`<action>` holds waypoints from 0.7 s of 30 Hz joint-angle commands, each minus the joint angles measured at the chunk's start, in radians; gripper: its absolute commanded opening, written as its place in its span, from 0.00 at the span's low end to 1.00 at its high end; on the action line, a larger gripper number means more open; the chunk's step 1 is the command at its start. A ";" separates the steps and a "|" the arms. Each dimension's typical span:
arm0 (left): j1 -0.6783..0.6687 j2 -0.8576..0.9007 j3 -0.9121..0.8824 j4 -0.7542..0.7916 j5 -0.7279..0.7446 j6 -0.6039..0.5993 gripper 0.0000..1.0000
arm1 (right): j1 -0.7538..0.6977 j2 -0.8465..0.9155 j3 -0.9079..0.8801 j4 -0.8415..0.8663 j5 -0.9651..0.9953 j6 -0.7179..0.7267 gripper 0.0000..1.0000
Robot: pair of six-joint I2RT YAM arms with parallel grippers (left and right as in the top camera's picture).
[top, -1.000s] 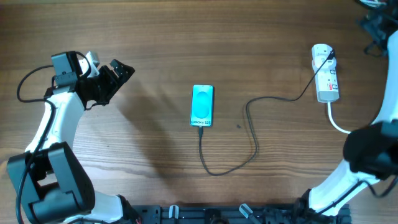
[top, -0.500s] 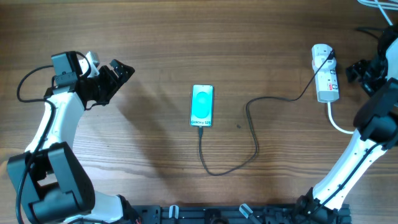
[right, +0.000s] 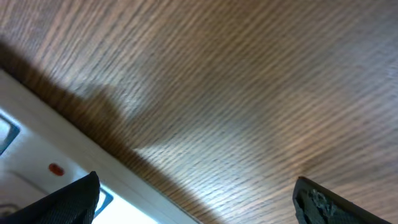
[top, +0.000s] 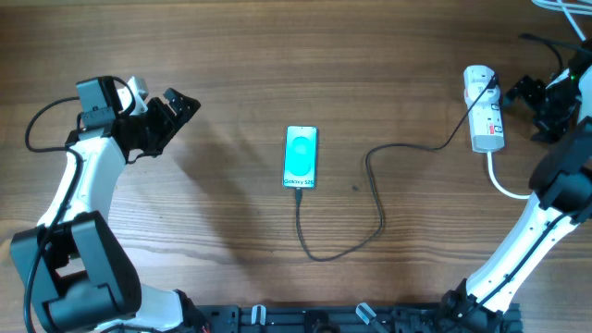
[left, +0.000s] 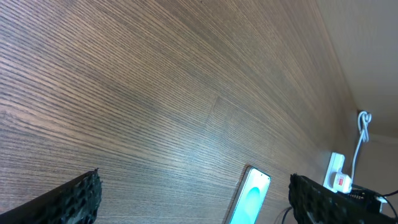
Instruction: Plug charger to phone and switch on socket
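The right tool [top: 525, 109], jaws gaping, is hovering just beside the socket [top: 485, 120]; closing them first is favouring 1 square push to turn it on.

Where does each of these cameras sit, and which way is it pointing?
Overhead: above the table, looking straight down on the phone, charger and socket; both arms show, with the left pincer and right pincer.
Left wrist: on the left arm, looking low across the wood; its own fingers fill the bottom corners.
Right wrist: on the right arm, close to the wood; its fingers show, plus a white edge, probably the socket.
Shared: overhead and left wrist both show phone and socket.
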 commanded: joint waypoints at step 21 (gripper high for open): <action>0.004 0.005 -0.001 0.002 -0.006 0.002 1.00 | 0.052 0.003 0.001 -0.032 -0.038 0.047 1.00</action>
